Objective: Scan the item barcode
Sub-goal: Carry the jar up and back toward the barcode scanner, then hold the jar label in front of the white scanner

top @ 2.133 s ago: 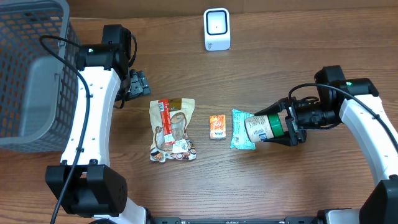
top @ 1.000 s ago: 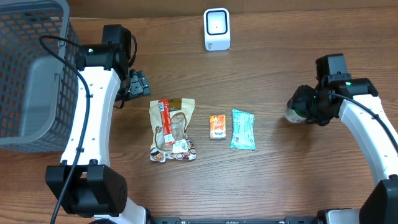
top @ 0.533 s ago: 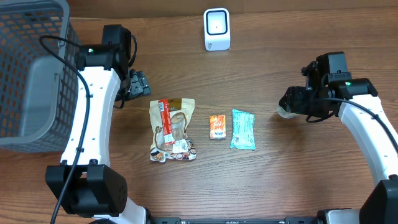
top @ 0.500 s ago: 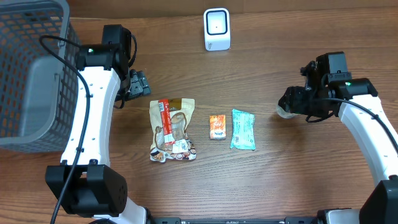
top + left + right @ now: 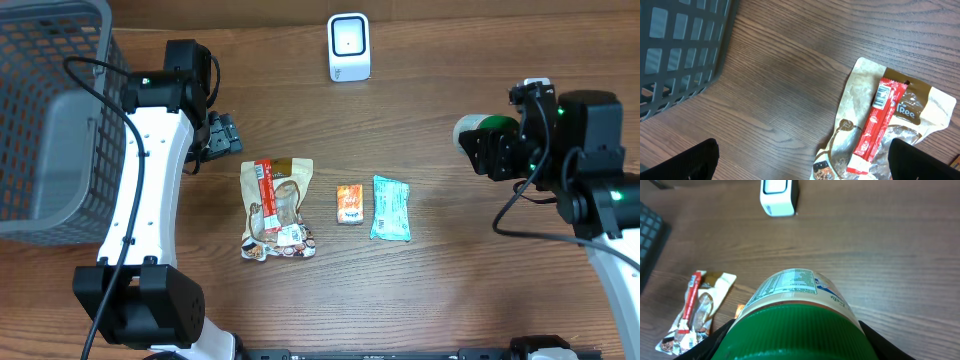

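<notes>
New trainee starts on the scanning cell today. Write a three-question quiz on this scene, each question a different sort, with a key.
1. True or false: the left gripper is clamped on an item.
2. Which item lies between the brown pouch and the teal packet?
3. The right gripper holds: A) the teal packet B) the green-lidded jar C) the brown pouch.
Key: 1 false, it is open and empty; 2 the orange packet; 3 B.
</notes>
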